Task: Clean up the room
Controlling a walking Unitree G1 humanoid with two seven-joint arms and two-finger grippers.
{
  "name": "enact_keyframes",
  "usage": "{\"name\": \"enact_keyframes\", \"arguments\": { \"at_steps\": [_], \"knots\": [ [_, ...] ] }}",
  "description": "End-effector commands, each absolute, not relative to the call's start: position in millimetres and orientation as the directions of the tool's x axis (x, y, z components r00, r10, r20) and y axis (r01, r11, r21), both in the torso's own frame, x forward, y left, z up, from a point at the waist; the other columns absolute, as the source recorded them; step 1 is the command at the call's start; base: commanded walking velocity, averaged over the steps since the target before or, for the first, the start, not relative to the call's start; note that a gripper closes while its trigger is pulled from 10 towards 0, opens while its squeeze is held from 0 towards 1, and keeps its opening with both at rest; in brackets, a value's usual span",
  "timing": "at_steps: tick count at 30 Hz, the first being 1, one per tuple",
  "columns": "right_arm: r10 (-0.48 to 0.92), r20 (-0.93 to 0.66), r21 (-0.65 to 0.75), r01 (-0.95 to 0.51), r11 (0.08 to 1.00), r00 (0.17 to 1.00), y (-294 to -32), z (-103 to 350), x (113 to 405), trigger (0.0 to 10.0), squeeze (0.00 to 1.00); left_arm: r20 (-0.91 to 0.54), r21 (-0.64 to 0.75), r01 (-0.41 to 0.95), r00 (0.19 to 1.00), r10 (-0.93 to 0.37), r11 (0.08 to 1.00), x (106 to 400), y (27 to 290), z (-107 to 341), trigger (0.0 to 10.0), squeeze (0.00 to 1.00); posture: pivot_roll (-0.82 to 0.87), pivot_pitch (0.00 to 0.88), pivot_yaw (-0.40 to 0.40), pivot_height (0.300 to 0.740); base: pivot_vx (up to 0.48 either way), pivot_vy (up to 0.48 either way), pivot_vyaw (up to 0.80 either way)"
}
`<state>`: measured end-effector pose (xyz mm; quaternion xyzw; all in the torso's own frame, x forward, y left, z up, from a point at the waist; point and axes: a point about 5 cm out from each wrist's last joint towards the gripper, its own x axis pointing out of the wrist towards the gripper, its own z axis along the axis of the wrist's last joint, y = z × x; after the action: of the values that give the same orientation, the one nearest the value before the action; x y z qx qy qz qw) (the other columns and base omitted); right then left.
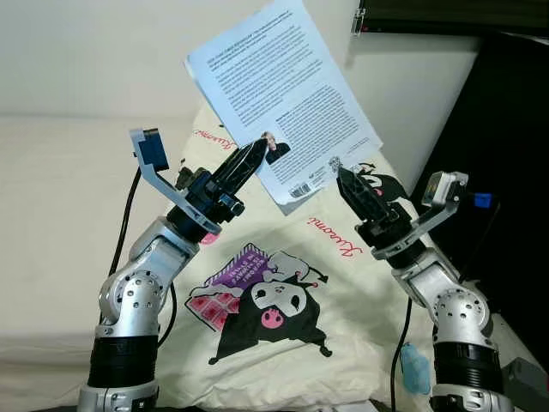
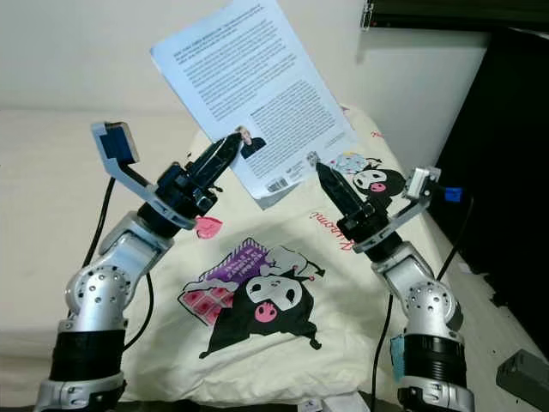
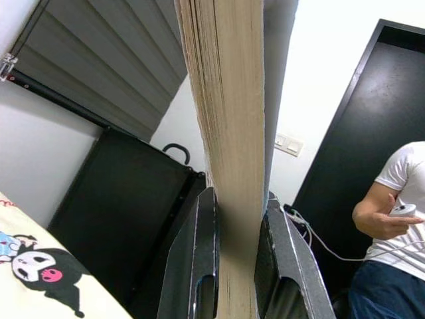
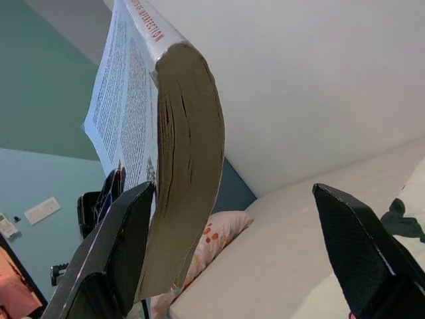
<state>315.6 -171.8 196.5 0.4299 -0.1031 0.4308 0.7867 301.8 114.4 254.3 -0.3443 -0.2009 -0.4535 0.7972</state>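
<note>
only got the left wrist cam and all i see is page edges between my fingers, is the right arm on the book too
Observer: No. The right gripper is open; the book has its lower corner in the gap, close to one finger.
Operator: where on the book is my left grip
Observer: The left gripper clamps the left side edge, near the small photo on the back cover.
Operator: what's under it
Observer: A cream pillow printed with a black cartoon character; the book is held in the air, tilted, above it.
</note>
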Motion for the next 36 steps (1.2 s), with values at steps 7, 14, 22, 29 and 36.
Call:
{"name": "enact_keyframes", "arguments": {
  "at_steps": [7,14,22,29,36],
  "knots": [
    [0.608,0.537,0.584,-0.778,0.234,0.585,-169.5,196.4,312.6,10.0,0.00,0.667,-0.331,0.902,0.431,-0.607,0.276,291.6,106.7,261.7,10.0,0.00,0.00,0.000,-0.036,0.462,0.000,0.000,0.00],
    [0.635,0.595,0.544,-0.828,0.132,0.492,-163.5,202.0,301.9,0.4,0.00,0.637,-0.345,0.898,0.437,-0.634,0.273,291.4,100.3,254.8,10.0,0.00,0.00,0.000,-0.037,0.462,0.000,0.000,0.00],
    [0.651,0.613,0.527,-0.846,0.086,0.448,-159.6,203.2,295.9,0.0,0.00,0.630,-0.351,0.887,0.461,-0.625,0.300,294.0,101.2,254.4,10.0,0.00,0.00,0.000,-0.039,0.462,0.000,0.000,0.00],
    [0.637,0.610,0.532,-0.839,0.112,0.472,-163.4,202.7,299.1,0.0,0.00,0.587,-0.366,0.846,0.534,-0.609,0.388,303.8,106.5,246.3,10.0,0.00,0.00,0.000,-0.040,0.462,0.000,0.000,0.00],
    [0.629,0.613,0.525,-0.841,0.128,0.478,-165.7,205.6,300.5,0.0,0.00,0.570,-0.393,0.848,0.528,-0.630,0.356,303.0,103.6,239.2,10.0,1.00,0.00,0.000,-0.039,0.462,0.000,0.000,0.00]
  ]
}}
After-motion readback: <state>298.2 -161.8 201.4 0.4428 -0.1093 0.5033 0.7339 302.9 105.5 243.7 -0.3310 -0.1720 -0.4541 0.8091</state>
